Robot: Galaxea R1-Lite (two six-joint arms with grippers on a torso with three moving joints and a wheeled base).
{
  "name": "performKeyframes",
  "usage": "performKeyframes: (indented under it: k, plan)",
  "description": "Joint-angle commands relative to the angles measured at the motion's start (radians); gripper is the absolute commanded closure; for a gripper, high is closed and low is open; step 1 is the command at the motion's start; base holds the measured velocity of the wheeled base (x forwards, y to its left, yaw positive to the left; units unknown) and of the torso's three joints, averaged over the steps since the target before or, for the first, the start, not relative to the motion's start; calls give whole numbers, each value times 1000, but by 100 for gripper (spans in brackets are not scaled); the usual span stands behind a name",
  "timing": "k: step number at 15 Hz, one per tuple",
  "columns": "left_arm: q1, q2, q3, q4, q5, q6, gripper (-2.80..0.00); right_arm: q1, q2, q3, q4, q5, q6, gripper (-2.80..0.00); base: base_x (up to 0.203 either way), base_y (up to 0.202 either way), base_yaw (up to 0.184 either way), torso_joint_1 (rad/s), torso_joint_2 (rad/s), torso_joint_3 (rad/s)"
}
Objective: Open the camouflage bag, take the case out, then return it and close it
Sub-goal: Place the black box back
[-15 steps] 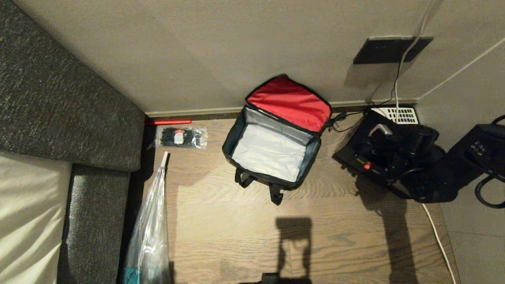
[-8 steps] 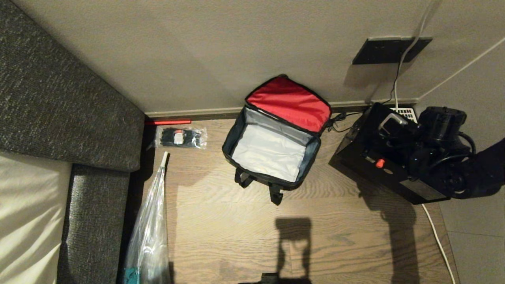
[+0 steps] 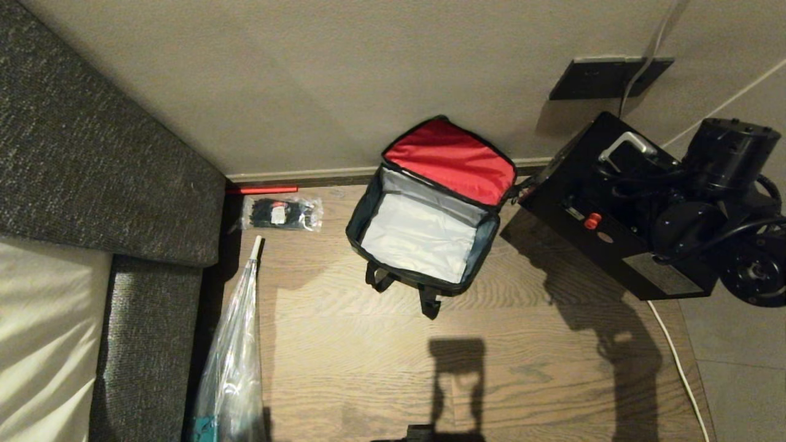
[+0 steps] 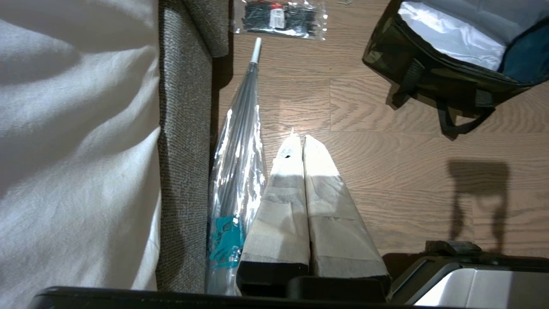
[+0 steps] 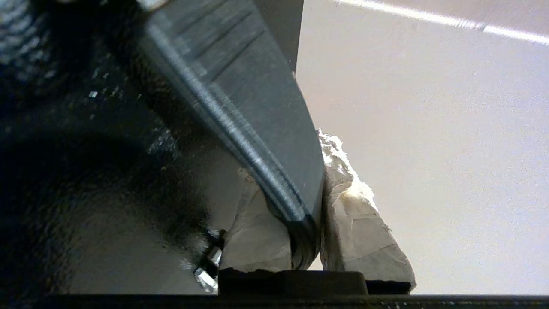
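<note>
The camouflage bag (image 3: 363, 212) sits open on the wood floor against the wall. Its red-lined lid (image 3: 451, 158) leans back and its pale lined inside is empty. To its right the black case (image 3: 571, 184) hangs tilted above the floor, red latch (image 3: 592, 221) facing me. My right gripper (image 5: 300, 171) is shut on the case's handle (image 5: 257, 98), whose pale grey end (image 3: 626, 146) shows in the head view. Well above the floor my left gripper (image 4: 299, 139) is shut on nothing, short of the bag (image 4: 433, 73).
A grey sofa (image 3: 92, 172) fills the left side. A wrapped umbrella (image 3: 236, 356) and a packet of black ties (image 3: 282, 213) lie beside it. A white cable (image 3: 675, 356) runs over the floor under the case. A dark wall plate (image 3: 608, 77) is above.
My right arm has lifted the case off the floor and swung it up toward the wall. The white-keyed object behind it is now covered. The bag has not moved.
</note>
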Motion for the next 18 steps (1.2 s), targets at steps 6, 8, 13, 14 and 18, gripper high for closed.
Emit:
performKeyframes:
  k: [6,8,13,14,18]
  plan:
    - [0,-3,0,0,0,0,0,134,-43,-57,64,-8,-4,0,0,0,0,0,0,0]
    - [0,-3,0,0,0,0,0,187,-44,-65,81,-15,-2,0,0,0,0,0,0,0]
    - [0,-3,0,0,0,0,0,254,0,-120,83,-29,1,0,0,0,0,0,0,0]
    - [0,-3,0,0,0,0,0,271,18,-144,82,-30,1,0,0,0,0,0,0,0]
    - [-1,-3,0,0,0,0,0,341,98,-259,80,-37,1,0,0,0,0,0,0,0]
